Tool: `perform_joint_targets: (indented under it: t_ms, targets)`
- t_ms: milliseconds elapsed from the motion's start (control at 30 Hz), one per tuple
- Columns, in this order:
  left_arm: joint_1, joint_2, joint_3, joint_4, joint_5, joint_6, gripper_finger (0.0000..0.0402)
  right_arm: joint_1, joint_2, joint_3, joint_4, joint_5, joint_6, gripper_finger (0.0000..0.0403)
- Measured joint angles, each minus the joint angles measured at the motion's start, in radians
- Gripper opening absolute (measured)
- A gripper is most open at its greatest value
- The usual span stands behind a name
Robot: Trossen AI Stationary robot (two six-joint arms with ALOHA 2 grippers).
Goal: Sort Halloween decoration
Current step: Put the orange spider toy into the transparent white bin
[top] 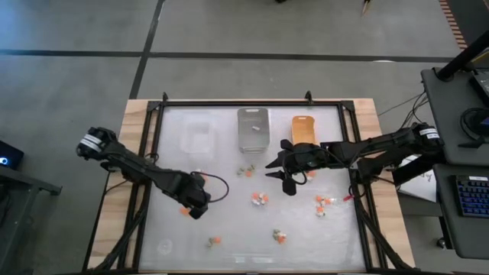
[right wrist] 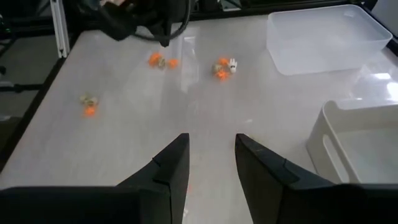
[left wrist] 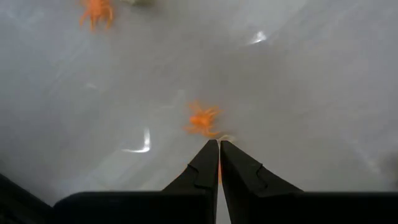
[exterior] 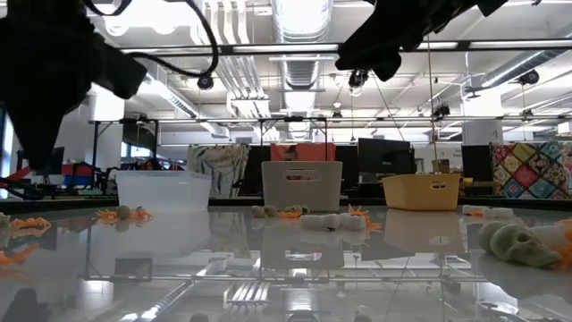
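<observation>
Just ahead of the left gripper's [left wrist: 219, 146] pressed-together, empty fingertips lies a tiny orange plastic spider trinket [left wrist: 203, 119], likely light, rigid, skittish; pinching its body suits best. The right gripper [right wrist: 211, 146] hangs part-open, empty.

The table top [top: 229, 221] looks glossy and smooth, mirroring lights, with bare wood at its edges [top: 137, 114]. The clear tray [right wrist: 323, 37] looks like frosted plastic, the orange spider [left wrist: 202, 119] like soft plastic. The dark fingers [right wrist: 168, 171] look matt.
</observation>
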Motion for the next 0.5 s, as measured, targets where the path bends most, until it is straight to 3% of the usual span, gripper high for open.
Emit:
perform_joint_targets:
  t_ms: [300, 500]
  targets:
    - [-0.021, 0.070, -0.001, 0.001, -0.036, 0.016, 0.0006, 0.021, 0.000, -0.003, 0.001, -0.002, -0.010, 0.0123]
    - [-0.022, 0.069, -0.002, 0.002, -0.071, 0.012, 0.0060, 0.043, 0.000, -0.005, 0.028, -0.002, -0.008, 0.0118]
